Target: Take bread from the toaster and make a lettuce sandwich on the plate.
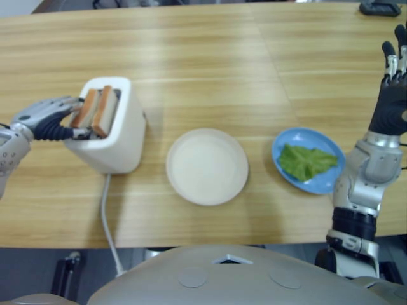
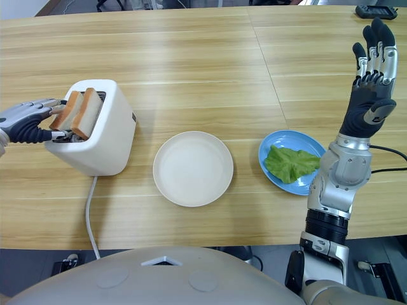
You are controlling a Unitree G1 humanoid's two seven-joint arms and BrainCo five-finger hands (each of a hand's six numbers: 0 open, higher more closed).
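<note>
Bread [image 1: 96, 112] stands as two toasted slices upright in the slots of the white toaster [image 1: 121, 140], at the left side of the table [image 1: 210, 63]. We see the left hand [image 1: 44, 117] right against the toaster's left end, its fingers still open about the near edge of the outer slice, one above and one below. We judge this not yet a pinch on that slice, and the slice sits in its slot, not yet lifted.

The right hand [image 2: 372, 70] is held up over the right side of the table, fingers straight and spread, holding nothing.

The plate [image 1: 207, 166] lies bare in the middle, just right of the toaster and apart from it. Beside it, further right, the lettuce [image 1: 306, 161] rests as a leaf on a small blue dish [image 1: 299, 132].

So we judge the task barely begun – the first slice is only about to be taken hold of. What is left is nearly everything: one slice onto the plate, the lettuce onto it, the second slice on top.
</note>
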